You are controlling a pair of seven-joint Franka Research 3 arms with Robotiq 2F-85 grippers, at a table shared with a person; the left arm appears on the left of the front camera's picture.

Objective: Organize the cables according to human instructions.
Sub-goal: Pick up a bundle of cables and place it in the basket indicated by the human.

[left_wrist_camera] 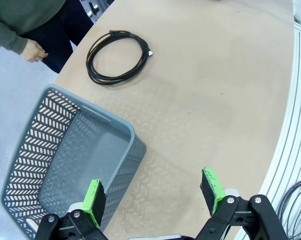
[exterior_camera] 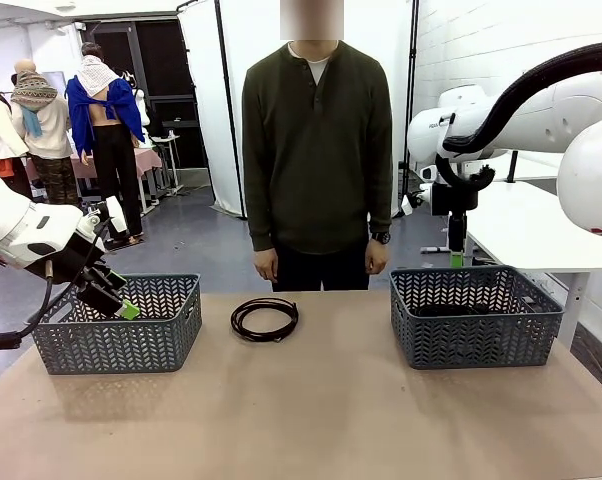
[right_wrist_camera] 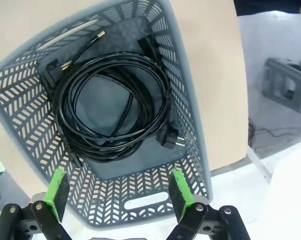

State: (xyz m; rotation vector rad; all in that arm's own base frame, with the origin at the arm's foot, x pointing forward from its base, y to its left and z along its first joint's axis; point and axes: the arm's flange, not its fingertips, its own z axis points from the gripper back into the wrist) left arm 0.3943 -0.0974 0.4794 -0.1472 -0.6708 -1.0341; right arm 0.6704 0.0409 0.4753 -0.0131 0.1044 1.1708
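We see one coiled cable (exterior_camera: 236,322) on the desk near its far edge, in front of the person (exterior_camera: 317,150). More cables (right_wrist_camera: 64,117) lie coiled in the right basket (exterior_camera: 476,335). Our left gripper (left_wrist_camera: 153,192) hangs spread and empty by the left basket (exterior_camera: 116,350) rim; our right gripper (right_wrist_camera: 120,192), equally wide and empty, hangs over the right basket

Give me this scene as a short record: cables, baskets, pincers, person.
loose cable: one black coil on the table, between the baskets, in front of the person
left basket: grey, no cable visible inside
right basket: grey, holds coiled black power cords with plugs
left pincer: open, empty, at the left basket's rim
right pincer: open, empty, above the right basket
person: standing at the far side, hands down
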